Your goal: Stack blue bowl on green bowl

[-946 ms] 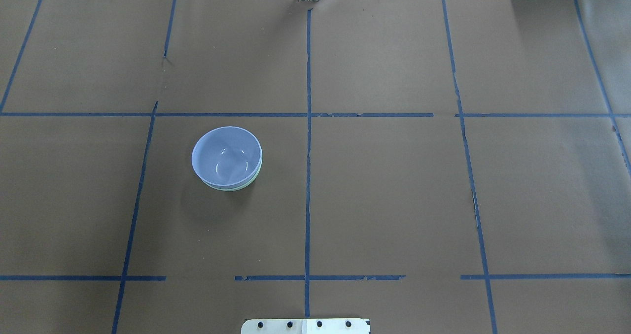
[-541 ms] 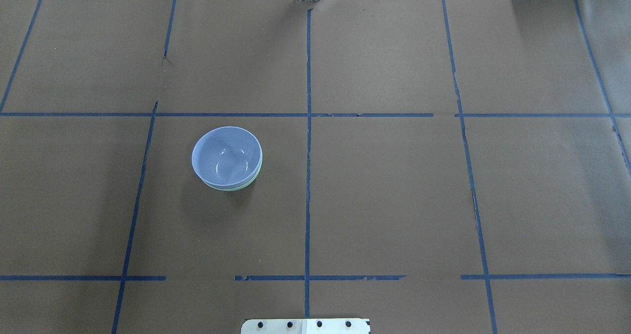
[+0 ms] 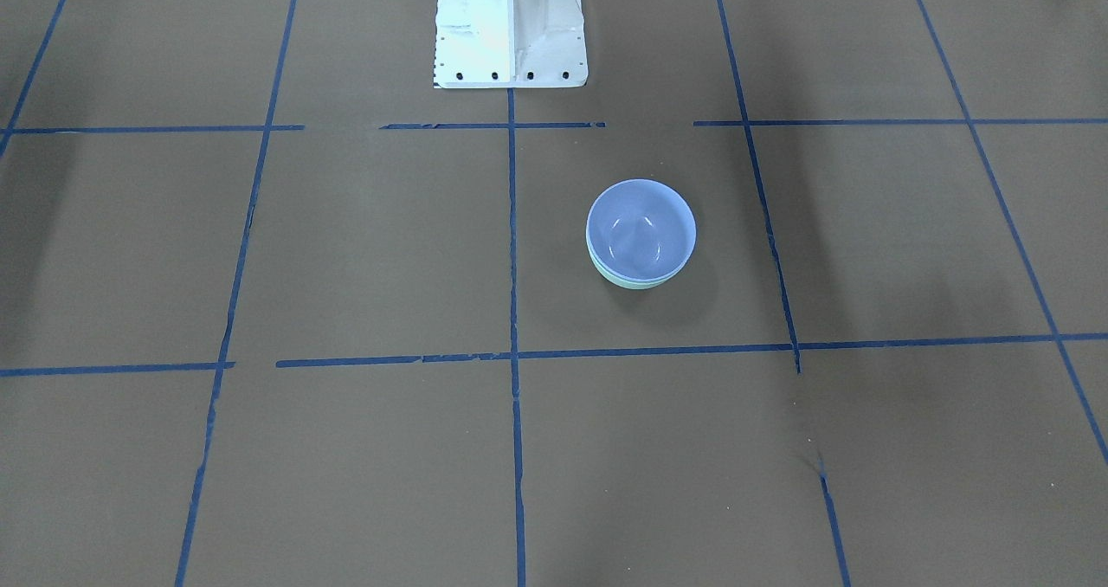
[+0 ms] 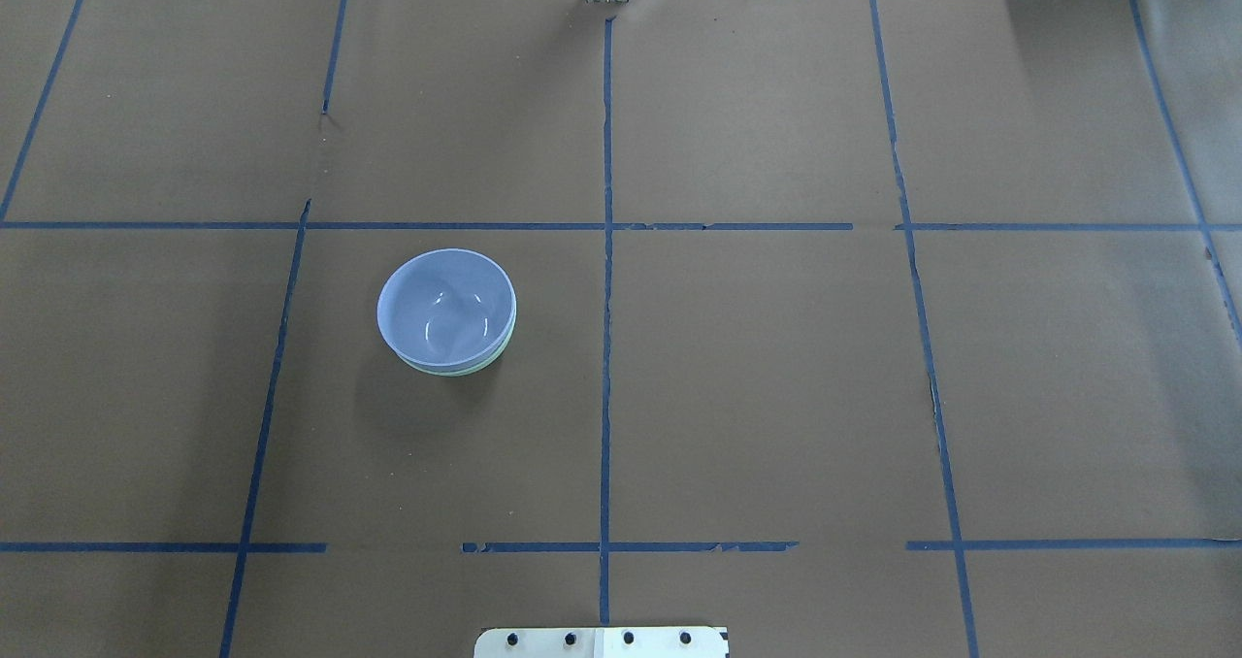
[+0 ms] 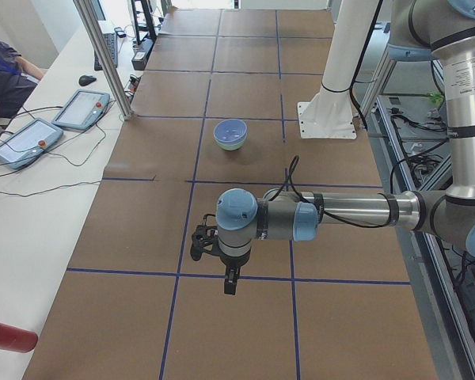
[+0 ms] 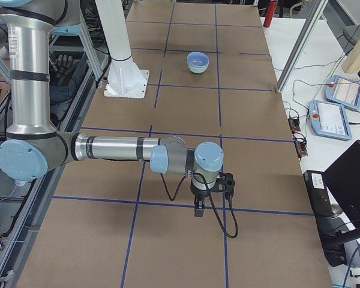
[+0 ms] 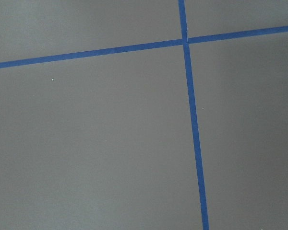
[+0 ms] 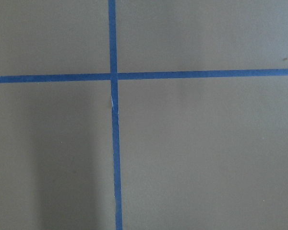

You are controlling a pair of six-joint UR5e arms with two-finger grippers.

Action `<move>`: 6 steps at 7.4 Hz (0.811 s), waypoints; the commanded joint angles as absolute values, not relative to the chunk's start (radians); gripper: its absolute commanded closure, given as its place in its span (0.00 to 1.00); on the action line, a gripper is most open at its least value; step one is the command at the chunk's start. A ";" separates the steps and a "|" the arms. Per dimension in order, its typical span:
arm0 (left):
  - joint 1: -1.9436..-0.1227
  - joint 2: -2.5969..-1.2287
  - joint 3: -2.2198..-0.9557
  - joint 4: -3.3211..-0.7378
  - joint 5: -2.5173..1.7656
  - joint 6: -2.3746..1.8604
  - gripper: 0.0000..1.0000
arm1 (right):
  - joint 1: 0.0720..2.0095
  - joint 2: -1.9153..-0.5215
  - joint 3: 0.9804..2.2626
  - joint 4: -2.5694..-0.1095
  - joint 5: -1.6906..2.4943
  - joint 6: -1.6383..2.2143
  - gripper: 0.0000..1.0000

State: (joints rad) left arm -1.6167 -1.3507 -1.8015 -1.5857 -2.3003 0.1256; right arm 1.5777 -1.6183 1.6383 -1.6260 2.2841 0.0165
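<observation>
The blue bowl [image 4: 444, 304] sits nested upright inside the green bowl [image 4: 477, 368], whose rim shows only as a thin mint crescent under it; the pair stands on the robot's left half of the worktop [image 4: 776, 396], nearer its middle than its left edge and about midway between the robot's edge and the operators' edge; judged from this, the stack is made. The left end effector [image 5: 230, 285] hangs over the worktop's left end and the right end effector [image 6: 200, 210] over its right end, both well apart from the bowls; whether their jaws are apart or together, I cannot tell. Both bowls look stiff, glossy and probably slippery; the rim seems the best hold, one finger inside, one outside; lifting the blue one might drag the green along.
</observation>
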 commanded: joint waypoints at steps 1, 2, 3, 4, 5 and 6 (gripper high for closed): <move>-1.617 -1.358 -1.819 -1.586 -2.301 0.132 0.00 | 1.577 -1.618 1.638 -1.626 2.284 0.017 0.00; -1.617 -1.361 -1.828 -1.588 -2.301 0.135 0.00 | 1.577 -1.618 1.638 -1.626 2.284 0.015 0.00; -1.617 -1.361 -1.830 -1.603 -2.301 0.135 0.00 | 1.577 -1.618 1.638 -1.626 2.284 0.017 0.00; -1.617 -1.361 -1.830 -1.609 -2.302 0.135 0.00 | 1.577 -1.618 1.638 -1.626 2.284 0.015 0.00; -1.617 -1.361 -1.830 -1.609 -2.301 0.135 0.00 | 1.577 -1.618 1.638 -1.626 2.284 0.015 0.00; -1.617 -1.361 -1.829 -1.609 -2.302 0.135 0.00 | 1.577 -1.618 1.638 -1.626 2.284 0.015 0.00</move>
State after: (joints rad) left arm -1.6168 -1.3605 -1.8293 -1.6076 -2.3017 0.1349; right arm 1.5769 -1.6183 1.6383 -1.6260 2.2841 0.0155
